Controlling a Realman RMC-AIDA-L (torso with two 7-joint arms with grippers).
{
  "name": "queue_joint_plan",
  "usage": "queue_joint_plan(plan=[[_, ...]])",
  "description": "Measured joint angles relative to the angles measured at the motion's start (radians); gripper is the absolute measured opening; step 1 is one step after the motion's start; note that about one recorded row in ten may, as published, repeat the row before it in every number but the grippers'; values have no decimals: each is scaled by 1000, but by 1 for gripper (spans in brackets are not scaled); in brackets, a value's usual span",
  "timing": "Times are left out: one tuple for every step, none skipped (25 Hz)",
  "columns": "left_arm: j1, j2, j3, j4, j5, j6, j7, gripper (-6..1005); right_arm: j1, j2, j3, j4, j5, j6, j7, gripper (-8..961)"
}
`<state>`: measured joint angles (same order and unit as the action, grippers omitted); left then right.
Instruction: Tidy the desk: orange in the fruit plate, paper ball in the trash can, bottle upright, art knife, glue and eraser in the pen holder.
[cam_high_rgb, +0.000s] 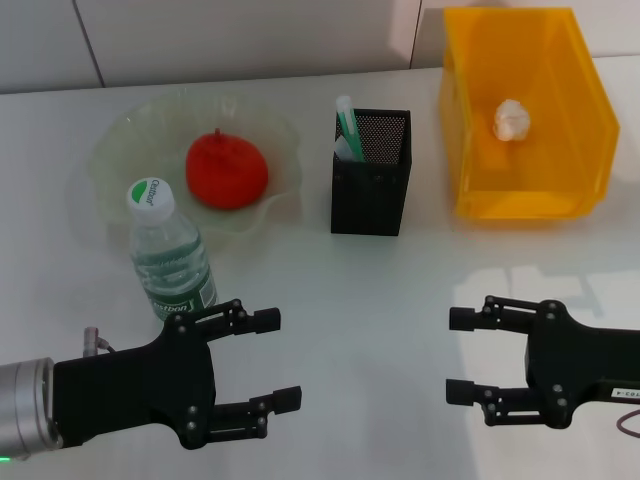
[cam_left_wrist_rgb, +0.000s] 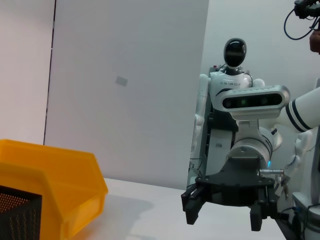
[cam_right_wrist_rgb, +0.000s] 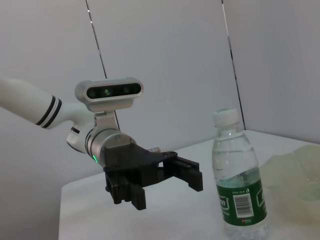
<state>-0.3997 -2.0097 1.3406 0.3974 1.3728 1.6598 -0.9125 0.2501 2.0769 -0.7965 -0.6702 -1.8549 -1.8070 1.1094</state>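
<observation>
White desk surface (cam_high_rgb: 400, 290) fills the head view, backed by a pale wall. Taking the pen holder as the dial's centre and the wall as twelve o'clock:

- The trash can (cam_high_rgb: 530, 120) stands at about two o'clock, with the paper ball (cam_high_rgb: 511, 119) lying inside it, so that part looks done.
- The fruit plate (cam_high_rgb: 120, 140) sits at nine o'clock and carries the orange (cam_high_rgb: 226, 170) on it; done as well.
- The bottle (cam_high_rgb: 168, 250) stands upright at about eight o'clock, just beside the plate's near rim, cap up.
- The pen holder (cam_high_rgb: 371, 172) shows a green-and-white item sticking out of its top. Whether knife, glue and eraser are all inside I cannot tell, but none lies loose on the desk, so the task seems to be at or near its end.

The left gripper (cam_high_rgb: 282, 360), at seven o'clock and just beside the bottle without touching it, has its fingers spread wide and carries nothing. The right gripper (cam_high_rgb: 455, 355), at five o'clock, is likewise spread apart and empty, over bare desk.
</observation>
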Motion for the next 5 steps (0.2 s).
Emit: queue_joint_plan(plan=[[0,1,0,0,0,1,-3,787,1,0,0,0,0,1,0,776],[0,1,0,0,0,1,-3,787,3,0,0,0,0,4,0,776],[0,1,-1,1,0,1,-5,787,3,0,0,0,0,4,0,776],[1,2,-1,3,0,1,-8,787,3,0,0,0,0,6,0,776],[1,2,-1,3,0,1,-8,787,4,1,0,0,-1,6,0,776]])
